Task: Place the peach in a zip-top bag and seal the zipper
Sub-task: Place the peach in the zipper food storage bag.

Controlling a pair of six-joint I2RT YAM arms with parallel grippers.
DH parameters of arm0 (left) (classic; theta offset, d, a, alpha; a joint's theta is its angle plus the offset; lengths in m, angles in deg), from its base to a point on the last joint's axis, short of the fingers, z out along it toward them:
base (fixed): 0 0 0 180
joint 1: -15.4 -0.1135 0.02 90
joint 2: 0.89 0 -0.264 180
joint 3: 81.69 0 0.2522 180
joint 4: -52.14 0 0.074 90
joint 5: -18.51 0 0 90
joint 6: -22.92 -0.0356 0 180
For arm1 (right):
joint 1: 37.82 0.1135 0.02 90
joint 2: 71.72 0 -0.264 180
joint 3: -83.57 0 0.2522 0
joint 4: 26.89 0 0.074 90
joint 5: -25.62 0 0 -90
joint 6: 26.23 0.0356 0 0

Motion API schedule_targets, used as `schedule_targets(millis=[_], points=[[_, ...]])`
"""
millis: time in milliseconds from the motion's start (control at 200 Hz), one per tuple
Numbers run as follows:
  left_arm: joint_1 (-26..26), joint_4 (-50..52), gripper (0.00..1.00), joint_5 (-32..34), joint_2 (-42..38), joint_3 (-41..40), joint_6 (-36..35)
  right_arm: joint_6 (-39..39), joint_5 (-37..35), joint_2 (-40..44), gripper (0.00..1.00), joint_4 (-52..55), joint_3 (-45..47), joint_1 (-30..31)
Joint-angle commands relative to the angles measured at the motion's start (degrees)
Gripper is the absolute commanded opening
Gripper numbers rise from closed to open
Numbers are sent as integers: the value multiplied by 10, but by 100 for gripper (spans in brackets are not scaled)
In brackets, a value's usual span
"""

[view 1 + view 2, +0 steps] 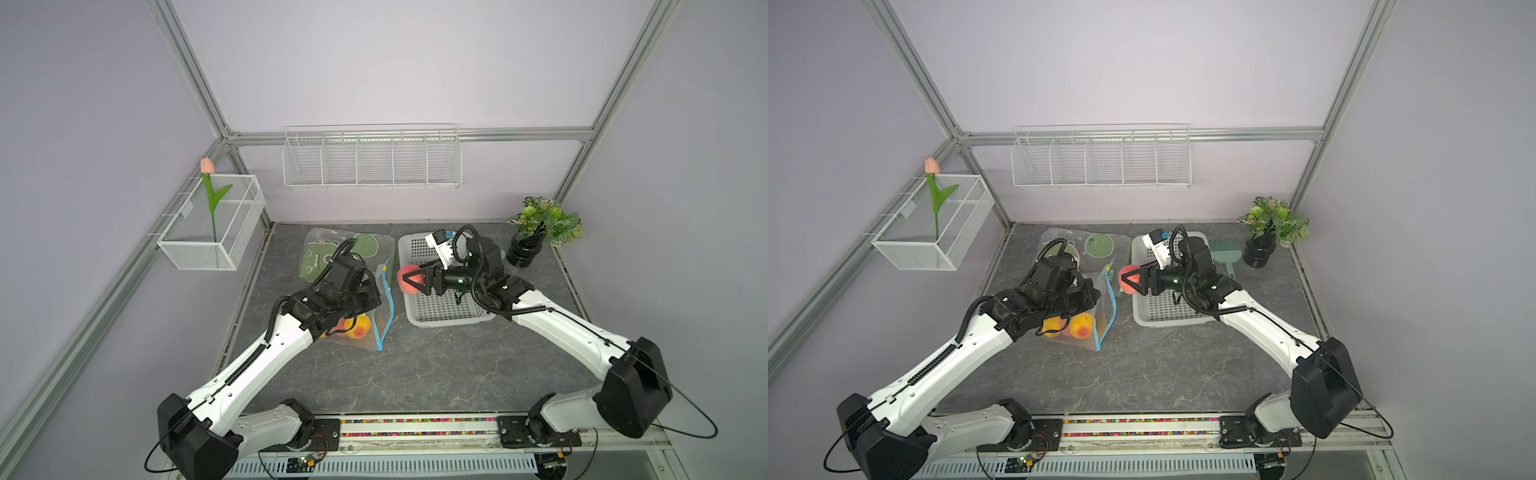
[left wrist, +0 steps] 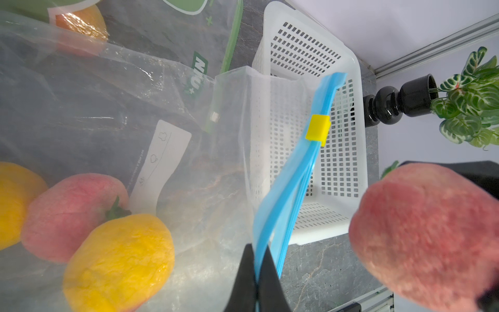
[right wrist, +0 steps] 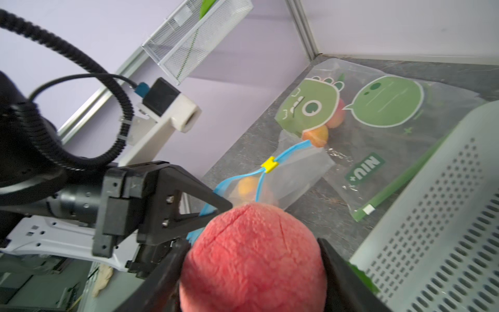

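Plainly, the right claw (image 1: 409, 279) was clenched on the pink peach (image 3: 253, 259), one finger on each side of the fruit. It held the peach in the air over the rim of the white basket (image 1: 440, 316), on the side that faced the zip-top bag (image 2: 210, 167). That bag lay on the surface (image 1: 415, 374) just beside the basket. The left claw (image 2: 256, 275) was pinched shut on one layer of the bag's blue zipper strip (image 2: 297, 173) and lifted it so the mouth gaped toward the basket. The yellow slider (image 2: 318, 129) sat partway along the strip, so only the stretch from the slider past the pinch to the strip's near end stood open. The bag already held yellow and pink fruit (image 2: 118, 259). A second bag with green print (image 3: 388, 105) lay flat beside the basket, farther toward the back wall. The peach looked broad against that gap, so it could catch the blue lip, fold it inward and shove the limp bag away from the basket instead of entering. A push of that kind could also drag the strip out of the left claw's thin pinch and let the mouth collapse. The fruit sitting close behind the opening could block the peach. If the peach were let go too soon, it would likely roll off across the surface.
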Motion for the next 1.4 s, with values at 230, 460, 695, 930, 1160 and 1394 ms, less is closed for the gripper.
schedule_targets(millis=[230, 460, 695, 930, 1160, 1394], points=[[3, 0, 0, 24, 14, 31, 28, 88, 42, -30, 67, -138, 23, 48], [3, -2, 0, 34, 11, 37, 36, 97, 37, -52, 67, -147, 31, 66], [3, -3, 0, 37, 9, 43, 37, 103, 29, -70, 67, -153, 49, 72], [3, -11, 0, 26, 3, 42, 42, 95, 25, -94, 67, -134, 47, 75], [3, -24, 0, 14, 2, 35, 48, 71, 17, -110, 67, -75, 9, 86], [3, -35, 0, 4, -5, 13, 56, 94, 21, -122, 67, -94, -5, 90]])
